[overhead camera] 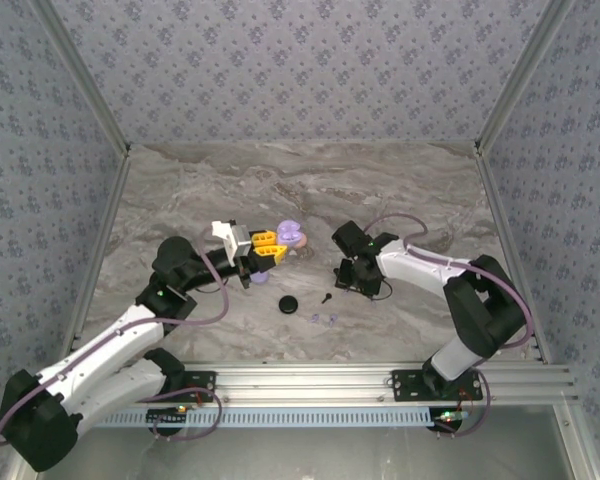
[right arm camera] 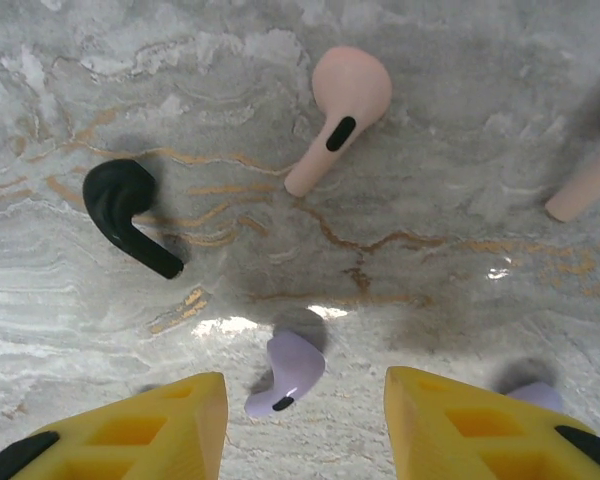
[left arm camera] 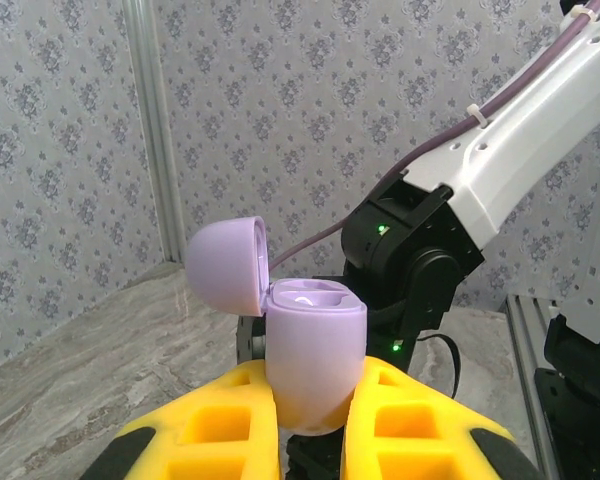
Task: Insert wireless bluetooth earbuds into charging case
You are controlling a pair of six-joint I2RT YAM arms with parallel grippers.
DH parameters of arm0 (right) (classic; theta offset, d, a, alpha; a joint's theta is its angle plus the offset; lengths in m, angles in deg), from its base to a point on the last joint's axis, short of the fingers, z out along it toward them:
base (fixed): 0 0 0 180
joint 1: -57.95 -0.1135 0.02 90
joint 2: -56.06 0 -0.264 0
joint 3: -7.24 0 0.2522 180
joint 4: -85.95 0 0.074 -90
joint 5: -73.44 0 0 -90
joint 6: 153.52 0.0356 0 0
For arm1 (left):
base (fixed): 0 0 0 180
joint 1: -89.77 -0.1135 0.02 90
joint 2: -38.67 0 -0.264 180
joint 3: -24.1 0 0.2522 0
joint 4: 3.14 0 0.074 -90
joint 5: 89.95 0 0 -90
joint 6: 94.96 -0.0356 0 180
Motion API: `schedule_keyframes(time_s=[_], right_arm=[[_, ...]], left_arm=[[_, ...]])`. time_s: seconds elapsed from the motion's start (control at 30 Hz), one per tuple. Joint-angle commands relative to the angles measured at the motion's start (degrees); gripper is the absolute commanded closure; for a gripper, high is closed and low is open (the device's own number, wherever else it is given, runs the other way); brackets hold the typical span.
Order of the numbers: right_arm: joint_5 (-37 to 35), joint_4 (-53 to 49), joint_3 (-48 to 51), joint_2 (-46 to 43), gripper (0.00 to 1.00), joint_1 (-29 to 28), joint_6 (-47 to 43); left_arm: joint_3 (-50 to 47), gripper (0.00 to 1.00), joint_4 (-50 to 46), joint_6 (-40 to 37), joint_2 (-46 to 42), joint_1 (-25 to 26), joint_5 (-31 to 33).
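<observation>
My left gripper [left arm camera: 315, 420] is shut on a lilac charging case [left arm camera: 315, 355], held upright with its lid [left arm camera: 227, 265] swung open to the left. From above, the left gripper [overhead camera: 270, 248] and the case [overhead camera: 291, 236] sit at mid-table. My right gripper [right arm camera: 305, 400] is open and hovers over the table, a lilac earbud [right arm camera: 285, 372] lying between its yellow fingers without touching them. A second lilac earbud [right arm camera: 528, 397] peeks from behind the right finger. A black earbud [right arm camera: 128, 215] and two pale pink earbuds [right arm camera: 338, 115] [right arm camera: 590, 185] lie farther off.
A round black case [overhead camera: 288, 305] lies closed on the marble table [overhead camera: 180, 200] near a black earbud [overhead camera: 326, 297] and the lilac earbuds [overhead camera: 322, 319]. The right gripper [overhead camera: 345, 275] is well apart from the left one. Patterned walls enclose the table.
</observation>
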Motion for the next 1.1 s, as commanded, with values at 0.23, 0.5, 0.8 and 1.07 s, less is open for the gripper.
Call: schedule_keyframes(time_s=[0.23, 0.5, 0.8, 1.07], right_arm=[[-0.39, 0.89, -2.69, 4.95, 0.58, -0.06, 0.65], [-0.07, 0.83, -2.22, 6.5, 0.68, -0.14, 0.18], [0.84, 1.7, -1.3, 7.15, 0.77, -0.37, -0.32], [-0.76, 0.22, -2.32, 4.72, 0.8, -0.49, -2.28]], left_arm=[[0.35, 0.95, -1.48, -1.25, -1.98, 0.25, -0.2], [0.18, 0.95, -2.16, -1.37, -2.47, 0.25, 0.42], [0.31, 0.95, -2.22, -1.27, -2.19, 0.3, 0.64], [0.27, 0.95, -2.29, -0.98, -1.86, 0.29, 0.77]])
